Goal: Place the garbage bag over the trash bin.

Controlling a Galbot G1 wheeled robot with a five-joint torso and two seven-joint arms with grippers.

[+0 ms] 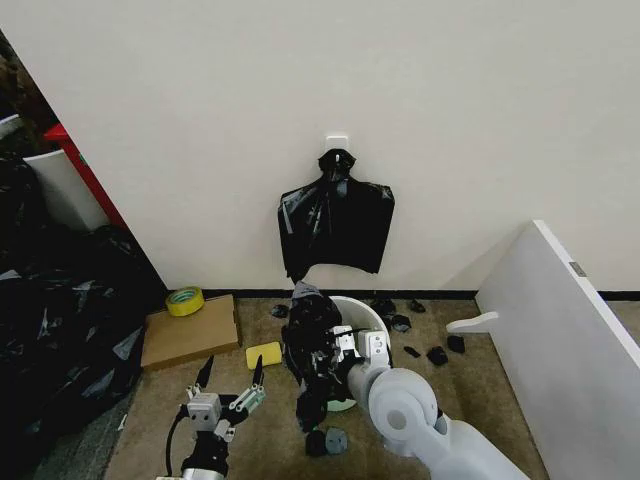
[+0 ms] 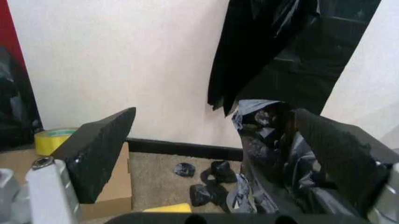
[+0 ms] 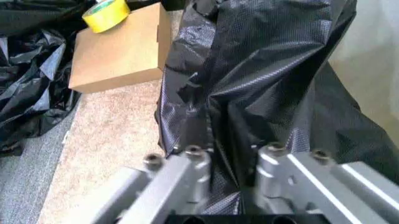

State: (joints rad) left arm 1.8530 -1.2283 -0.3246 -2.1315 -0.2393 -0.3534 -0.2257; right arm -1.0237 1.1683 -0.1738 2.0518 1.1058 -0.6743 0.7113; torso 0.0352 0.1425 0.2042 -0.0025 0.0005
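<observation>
The thin glossy black plastic garbage bag point(image 1: 312, 345) stands bunched and wrinkled with its long axis near vertical, its lower end hanging down over the near-left rim of the round white plastic trash bin point(image 1: 368, 315) on the beige carpet by the white wall. The right gripper point(image 3: 227, 161) is clamped on the bag's folds. The left gripper point(image 1: 231, 382), near and left, hovers with fingers spread wide, empty. A flat brown cardboard box point(image 1: 190, 331) lies farther left.

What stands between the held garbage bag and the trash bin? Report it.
Nothing visible. The right gripper holds the garbage bag bunched right at the trash bin rim; the left gripper hangs open beside it.
</observation>
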